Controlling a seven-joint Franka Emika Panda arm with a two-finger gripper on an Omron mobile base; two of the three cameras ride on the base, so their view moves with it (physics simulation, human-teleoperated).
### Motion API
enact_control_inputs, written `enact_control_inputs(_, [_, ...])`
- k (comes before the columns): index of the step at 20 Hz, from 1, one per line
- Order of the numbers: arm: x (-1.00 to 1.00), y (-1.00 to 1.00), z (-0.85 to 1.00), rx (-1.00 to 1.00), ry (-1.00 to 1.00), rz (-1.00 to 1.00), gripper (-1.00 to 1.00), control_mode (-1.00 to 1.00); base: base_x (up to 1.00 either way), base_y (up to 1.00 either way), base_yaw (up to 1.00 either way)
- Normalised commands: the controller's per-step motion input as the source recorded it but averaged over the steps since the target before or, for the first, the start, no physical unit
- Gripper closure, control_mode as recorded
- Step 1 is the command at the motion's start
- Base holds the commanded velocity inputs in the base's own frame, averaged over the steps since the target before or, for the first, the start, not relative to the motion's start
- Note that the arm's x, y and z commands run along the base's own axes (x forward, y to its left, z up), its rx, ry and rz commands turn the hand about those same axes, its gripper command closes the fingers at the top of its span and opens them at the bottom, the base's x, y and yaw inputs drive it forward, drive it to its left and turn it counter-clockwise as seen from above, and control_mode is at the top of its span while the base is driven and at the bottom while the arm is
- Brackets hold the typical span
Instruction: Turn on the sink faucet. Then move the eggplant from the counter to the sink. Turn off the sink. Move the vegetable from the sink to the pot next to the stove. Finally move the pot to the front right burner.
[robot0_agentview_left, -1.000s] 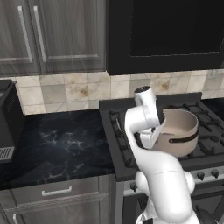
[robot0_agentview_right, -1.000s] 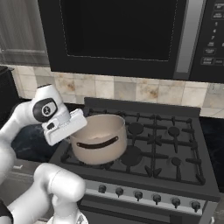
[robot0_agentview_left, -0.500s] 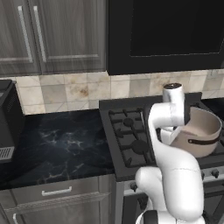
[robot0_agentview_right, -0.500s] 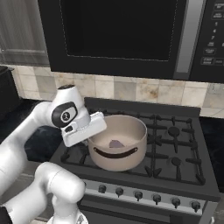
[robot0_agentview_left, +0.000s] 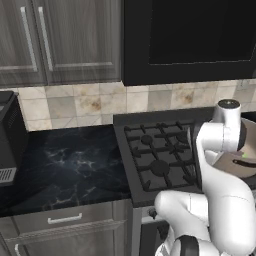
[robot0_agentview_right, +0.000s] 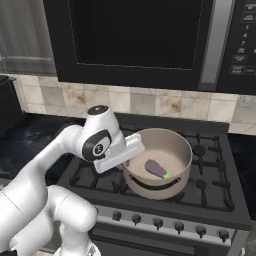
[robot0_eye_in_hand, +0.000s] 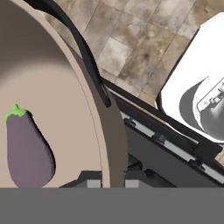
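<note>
Step in hand: the last one, the pot (robot0_agentview_right: 159, 165) is being carried over the stove (robot0_agentview_right: 210, 185) toward the front right burner (robot0_agentview_right: 201, 185), seemingly held clear of the grates
Claw: the gripper (robot0_agentview_right: 126, 152) is clenching the pot's wall at the rim, at about 9 o'clock of the pot in the right base view; in the hand view the rim is running down between the fingertips (robot0_eye_in_hand: 93, 184)
Eggplant: the eggplant (robot0_agentview_right: 157, 169) is lying inside the pot, green stem tip pointing to about 4 o'clock
Next move: judging by the right base view, the pot is needing to go further toward 3 o'clock, then be lowered level onto the burner before letting go
Change: against the earlier frames, the pot is sitting further toward 3 o'clock across the grates, the arm swinging with it
</note>
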Motion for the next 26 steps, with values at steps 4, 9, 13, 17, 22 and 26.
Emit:
enact_control_inputs(4, [0.34,-0.70,0.00,0.01,-0.02,-0.01,1.00,-1.00,0.00,0.00,0.00])
enact_control_inputs(9, [0.36,-0.73,0.00,0.01,0.00,0.00,1.00,-1.00,0.00,0.00,0.00])
enact_control_inputs(13, [0.36,-0.64,0.00,0.02,0.00,0.00,1.00,-1.00,0.00,0.00,0.00])
enact_control_inputs(17, [0.29,-0.43,-0.21,0.02,0.00,0.00,1.00,-1.00,0.00,0.00,0.00])
enact_control_inputs(22, [0.37,-0.30,-0.21,0.02,0.00,0.01,1.00,-1.00,0.00,0.00,0.00])
enact_control_inputs(26, [0.38,-0.39,-0.20,0.04,0.00,0.02,1.00,-1.00,0.00,0.00,0.00])
